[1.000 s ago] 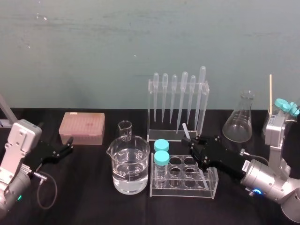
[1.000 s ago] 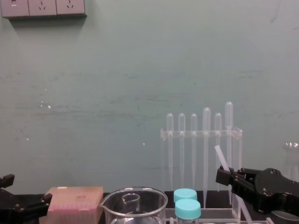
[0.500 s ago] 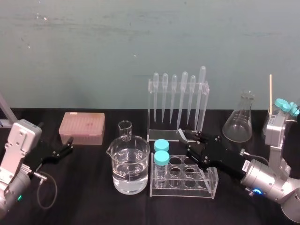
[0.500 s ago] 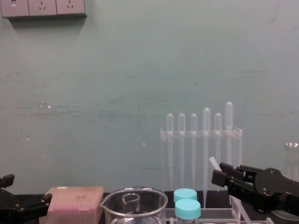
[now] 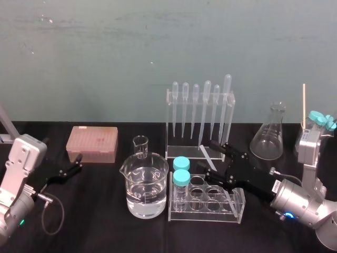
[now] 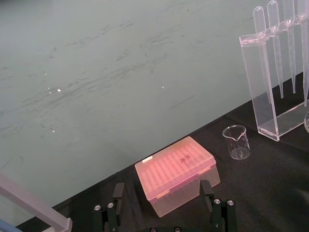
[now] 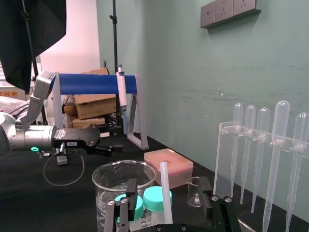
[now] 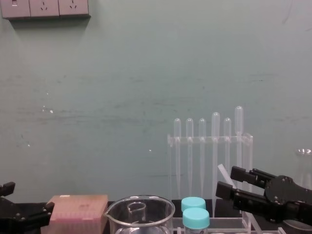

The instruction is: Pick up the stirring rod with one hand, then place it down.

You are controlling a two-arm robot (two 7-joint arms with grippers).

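The stirring rod (image 5: 204, 152) is a thin translucent-white stick leaning slantwise, its lower end down in the clear test tube rack (image 5: 231, 210). Its flat top pokes up between the fingers of my right gripper (image 5: 209, 157), which stands open around it; the fingers are apart from the rod. In the right wrist view the stirring rod (image 7: 164, 193) rises upright between the two spread fingers of that gripper (image 7: 168, 211). From the chest view, the rod's tip (image 8: 222, 170) shows just beside the right gripper (image 8: 228, 179). My left gripper (image 5: 73, 164) rests open at the far left.
A water-filled beaker (image 5: 145, 187) stands left of the rack, and two blue-capped tubes (image 5: 181, 171) stand in the rack's left end. Behind are a small beaker (image 5: 140, 145), a pipette stand (image 5: 200, 116), a conical flask (image 5: 269, 134) and a pink tip box (image 5: 92, 143).
My right gripper has gone from shut on the rod to open. The rod's top has sunk and tipped slightly left. The left arm has stayed still.
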